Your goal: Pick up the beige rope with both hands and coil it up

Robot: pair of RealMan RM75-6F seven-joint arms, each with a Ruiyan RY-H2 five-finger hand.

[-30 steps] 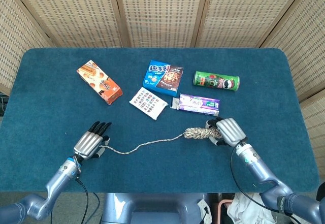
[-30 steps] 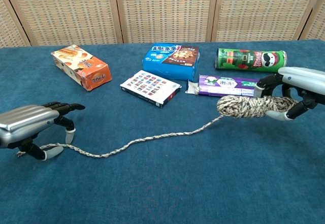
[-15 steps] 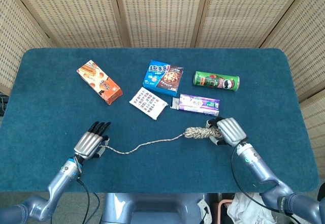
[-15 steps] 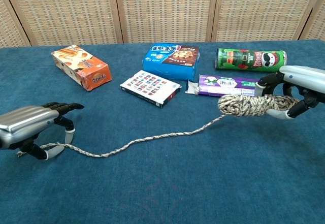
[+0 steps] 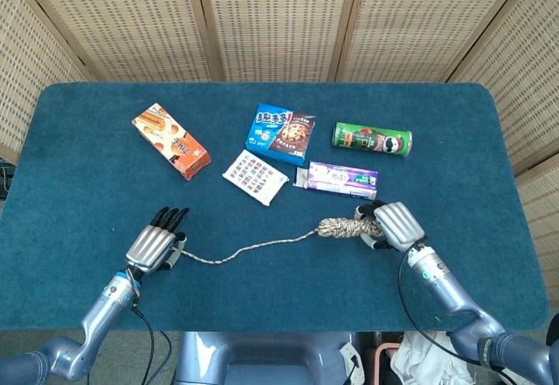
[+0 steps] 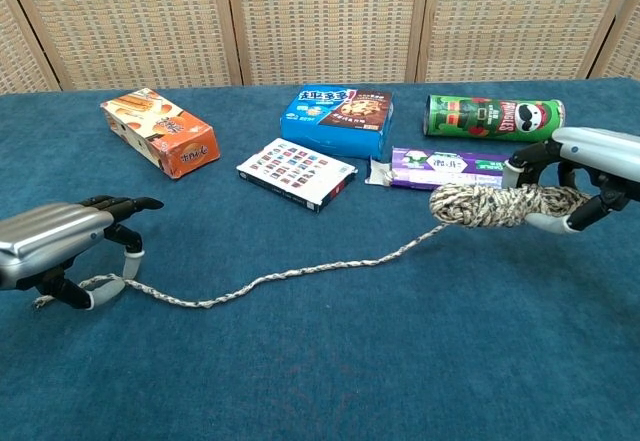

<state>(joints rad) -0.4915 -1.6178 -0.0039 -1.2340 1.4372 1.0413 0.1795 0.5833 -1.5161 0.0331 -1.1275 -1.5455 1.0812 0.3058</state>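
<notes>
trailing across the blue table (image 6: 320,381), the beige rope (image 6: 300,273) runs from a wound bundle gripped in the right hand (image 6: 585,176) to its loose end, pinched low by the left hand (image 6: 55,251) with other fingers spread. beyond lie a pringles can (image 6: 493,117), cookie box (image 6: 338,119) and orange snack box (image 6: 160,131).

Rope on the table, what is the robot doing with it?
The robot is coiling the rope. Its right hand holds a bundle of wound rope just above the blue table. Its left hand holds the other end down near the cloth. A long loose stretch trails between them, not yet coiled. Snack boxes and a green can lie behind, untouched.
</notes>
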